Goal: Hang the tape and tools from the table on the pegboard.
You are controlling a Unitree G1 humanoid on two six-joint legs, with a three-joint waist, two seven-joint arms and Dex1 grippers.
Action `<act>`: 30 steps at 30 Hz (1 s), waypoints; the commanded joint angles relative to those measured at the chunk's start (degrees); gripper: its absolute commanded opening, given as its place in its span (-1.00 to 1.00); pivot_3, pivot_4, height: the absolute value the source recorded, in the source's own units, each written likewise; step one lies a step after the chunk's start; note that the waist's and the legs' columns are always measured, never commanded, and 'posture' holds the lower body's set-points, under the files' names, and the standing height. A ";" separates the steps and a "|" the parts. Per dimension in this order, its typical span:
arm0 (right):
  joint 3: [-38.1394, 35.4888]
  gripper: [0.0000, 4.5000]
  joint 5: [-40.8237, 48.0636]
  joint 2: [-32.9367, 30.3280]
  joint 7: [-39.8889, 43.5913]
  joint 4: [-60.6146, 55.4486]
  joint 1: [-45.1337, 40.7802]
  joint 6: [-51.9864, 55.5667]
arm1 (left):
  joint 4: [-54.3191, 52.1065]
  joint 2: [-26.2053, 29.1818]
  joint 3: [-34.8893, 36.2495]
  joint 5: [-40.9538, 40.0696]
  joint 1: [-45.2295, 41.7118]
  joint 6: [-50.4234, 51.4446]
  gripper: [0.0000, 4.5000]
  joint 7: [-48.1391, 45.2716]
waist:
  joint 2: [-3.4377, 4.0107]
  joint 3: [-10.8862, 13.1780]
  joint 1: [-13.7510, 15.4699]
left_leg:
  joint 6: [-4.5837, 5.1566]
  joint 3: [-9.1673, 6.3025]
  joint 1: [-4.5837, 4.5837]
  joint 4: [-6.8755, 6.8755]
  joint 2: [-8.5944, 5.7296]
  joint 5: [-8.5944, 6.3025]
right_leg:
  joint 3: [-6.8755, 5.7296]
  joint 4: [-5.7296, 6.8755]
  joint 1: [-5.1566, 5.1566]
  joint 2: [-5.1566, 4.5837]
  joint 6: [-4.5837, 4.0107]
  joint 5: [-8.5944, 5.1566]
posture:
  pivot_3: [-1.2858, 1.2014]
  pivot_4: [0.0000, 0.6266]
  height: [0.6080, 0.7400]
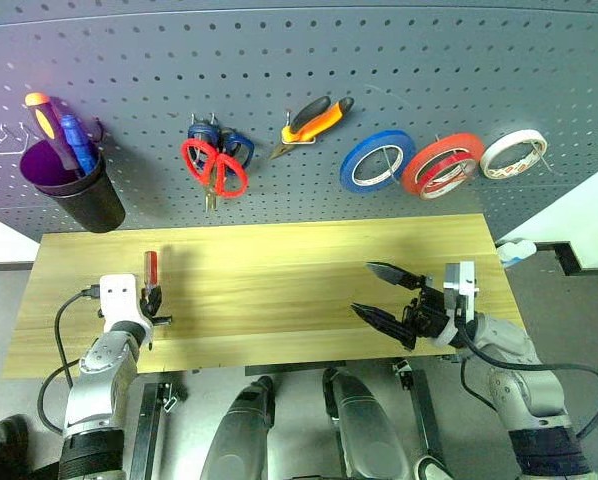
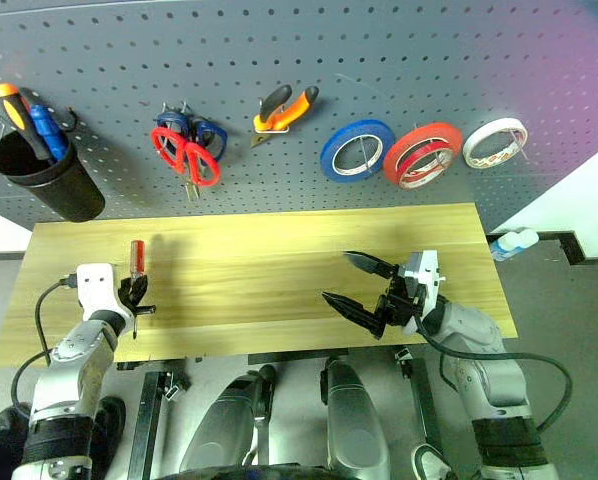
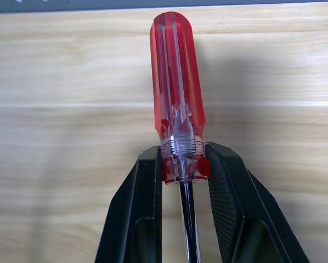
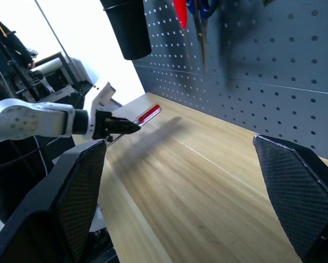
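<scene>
Left tool [image 3: 183, 181] clamps screwdriver [image 3: 176, 93] above table [image 1: 279, 270]; right tool [image 1: 387, 292] splayed.

A black cup [image 1: 84, 190] hangs at the left end of the board, holding an orange-and-black screwdriver [image 1: 45, 118] and a blue screwdriver [image 1: 76, 140]. Blue-handled scissors [image 1: 229, 143] hang nearby. A blue roll [image 1: 376, 160] and a white roll [image 1: 513, 153] hang farther right.

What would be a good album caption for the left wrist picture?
Two black fingers pinch a red-handled screwdriver at its collar, above the wooden table.
</scene>
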 commanded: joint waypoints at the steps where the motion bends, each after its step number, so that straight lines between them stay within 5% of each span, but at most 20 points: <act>1: 0.30 1.00 -0.35 0.95 1.42 1.57 -1.12 -2.01 | -6.98 -0.79 -1.66 -0.53 3.62 2.12 -0.64 -0.94 | 0.00 -0.07 -0.01 | 0.00 0.00 0.00 0.00 0.00 0.00 | 0.00 0.00 0.00 0.00 0.00 0.00 | -0.05 -0.13 1.00; 30: 1.39 1.00 0.70 3.73 14.95 12.35 -10.03 -7.00 | -22.97 0.27 -4.07 2.90 9.83 -3.14 -0.64 -3.77 | 0.32 -5.88 1.63 | -0.06 0.02 0.14 0.10 -0.02 0.04 | -0.04 0.03 0.15 0.03 0.00 0.05 | -0.02 -0.54 1.00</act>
